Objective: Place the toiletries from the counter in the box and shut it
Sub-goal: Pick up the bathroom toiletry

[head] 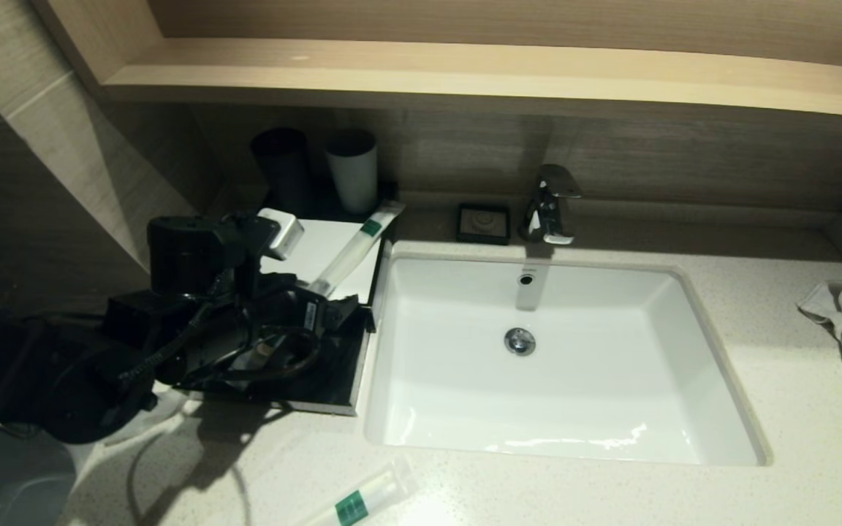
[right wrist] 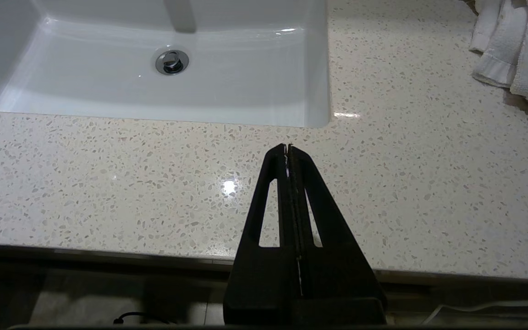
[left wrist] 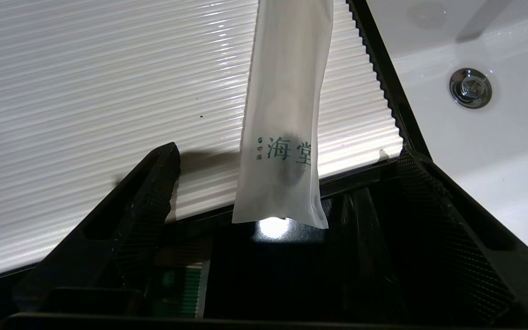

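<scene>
Left gripper (left wrist: 287, 183) sits over the black box (head: 333, 380) left of the sink (head: 721, 365), fingers spread wide, nothing pinched — one white sachet (left wrist: 287, 114) lies on top of the flat ribbed lid (left wrist: 85, 114) with its lower end just at the box opening, so it looks released but not fully lying inside. A second sachet (head: 362, 497) with a green label lies on the near counter (right wrist: 108, 183), well apart from the box — it has yet to go in, and the lid is not closed yet. Right gripper (right wrist: 288, 151) is parked over the near counter edge, fingers pressed together, empty.
</scene>
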